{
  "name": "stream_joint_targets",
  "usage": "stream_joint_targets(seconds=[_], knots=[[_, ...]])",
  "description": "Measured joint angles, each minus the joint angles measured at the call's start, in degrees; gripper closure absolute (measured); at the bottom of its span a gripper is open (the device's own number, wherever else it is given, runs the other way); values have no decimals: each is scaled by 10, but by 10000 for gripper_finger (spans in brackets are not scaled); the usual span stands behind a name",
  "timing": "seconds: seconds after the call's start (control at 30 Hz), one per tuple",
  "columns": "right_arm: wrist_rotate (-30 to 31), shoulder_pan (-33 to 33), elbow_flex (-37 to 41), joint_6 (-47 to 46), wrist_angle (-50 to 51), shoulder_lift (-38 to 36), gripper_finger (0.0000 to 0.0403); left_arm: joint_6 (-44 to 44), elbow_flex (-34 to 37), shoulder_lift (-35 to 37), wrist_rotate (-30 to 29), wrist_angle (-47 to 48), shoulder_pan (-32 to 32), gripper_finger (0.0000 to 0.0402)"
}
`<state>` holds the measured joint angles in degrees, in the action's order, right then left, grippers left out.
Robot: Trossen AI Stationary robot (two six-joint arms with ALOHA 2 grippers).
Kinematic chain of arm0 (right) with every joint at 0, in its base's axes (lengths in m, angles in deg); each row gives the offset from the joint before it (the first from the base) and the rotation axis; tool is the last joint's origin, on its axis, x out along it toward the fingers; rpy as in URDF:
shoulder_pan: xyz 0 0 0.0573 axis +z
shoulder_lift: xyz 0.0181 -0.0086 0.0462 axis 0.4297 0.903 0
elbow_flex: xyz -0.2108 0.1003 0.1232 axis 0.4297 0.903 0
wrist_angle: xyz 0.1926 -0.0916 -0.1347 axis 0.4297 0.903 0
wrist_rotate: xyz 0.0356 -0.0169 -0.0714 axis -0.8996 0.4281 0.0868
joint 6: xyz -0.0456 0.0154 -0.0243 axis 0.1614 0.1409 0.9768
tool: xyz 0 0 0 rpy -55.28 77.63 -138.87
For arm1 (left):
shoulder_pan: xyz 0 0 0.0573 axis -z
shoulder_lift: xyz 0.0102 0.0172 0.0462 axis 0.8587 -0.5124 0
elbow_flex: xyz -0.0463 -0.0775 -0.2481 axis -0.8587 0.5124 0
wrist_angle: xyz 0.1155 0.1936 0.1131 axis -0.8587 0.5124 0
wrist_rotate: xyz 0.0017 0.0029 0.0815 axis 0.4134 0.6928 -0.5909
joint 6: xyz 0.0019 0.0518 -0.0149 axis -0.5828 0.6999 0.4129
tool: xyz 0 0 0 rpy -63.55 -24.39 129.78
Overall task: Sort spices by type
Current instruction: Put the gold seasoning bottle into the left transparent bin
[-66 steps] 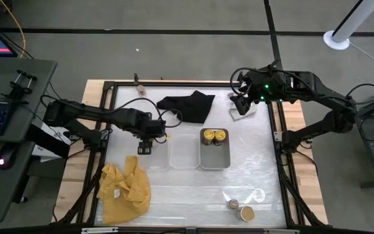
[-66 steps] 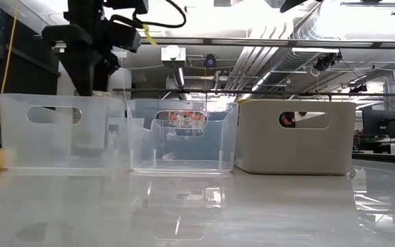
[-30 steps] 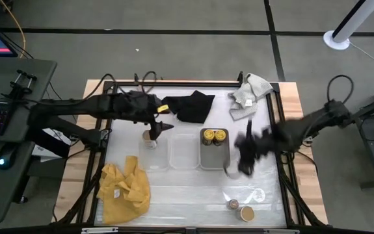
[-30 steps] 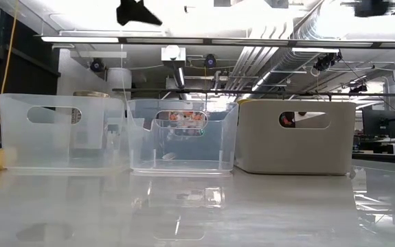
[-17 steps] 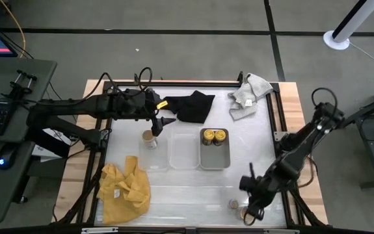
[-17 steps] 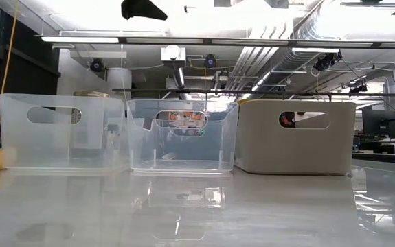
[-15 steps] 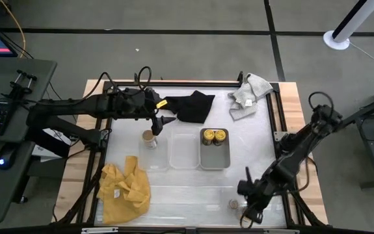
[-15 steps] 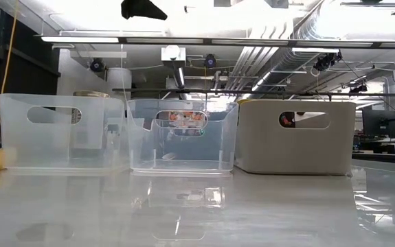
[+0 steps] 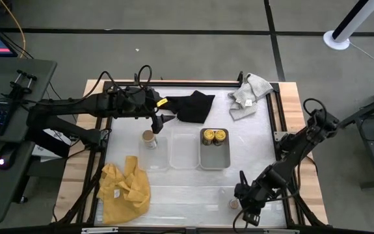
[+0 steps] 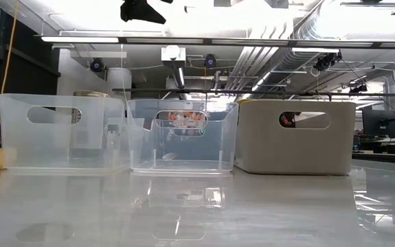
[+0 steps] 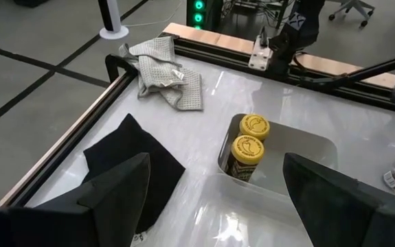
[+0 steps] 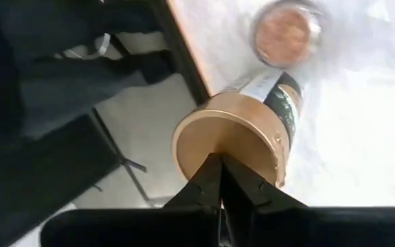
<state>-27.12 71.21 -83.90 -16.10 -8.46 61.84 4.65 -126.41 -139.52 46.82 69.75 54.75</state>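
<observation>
The tan jar [image 12: 242, 140] stands at the table's near edge on the right side, with a tiny brownish jar [image 12: 284, 29] just beside it. The right gripper [image 9: 246, 209] sits directly over the tan jar, fingers [image 12: 221, 180] pressed together, tips meeting above the lid rather than around it; they must part to take it. The left gripper [image 9: 162, 121] hangs open, well apart, high up beside the black cloth.

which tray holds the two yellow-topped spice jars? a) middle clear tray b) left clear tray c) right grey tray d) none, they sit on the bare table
c: in the high view the two yellow-topped spice jars stand side by side inside the right grey tray; the left wrist view shows the same.
</observation>
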Motion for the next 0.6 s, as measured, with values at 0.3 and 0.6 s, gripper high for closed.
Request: stream_joint_targets(seconds=[0.3, 0.6], knots=[[26, -36, -1, 49, 185, -38, 402, -1, 0, 0, 0, 0, 0, 82], [93, -138, 2, 177, 166, -49, 403, -8, 0, 0, 0, 0, 0, 82]])
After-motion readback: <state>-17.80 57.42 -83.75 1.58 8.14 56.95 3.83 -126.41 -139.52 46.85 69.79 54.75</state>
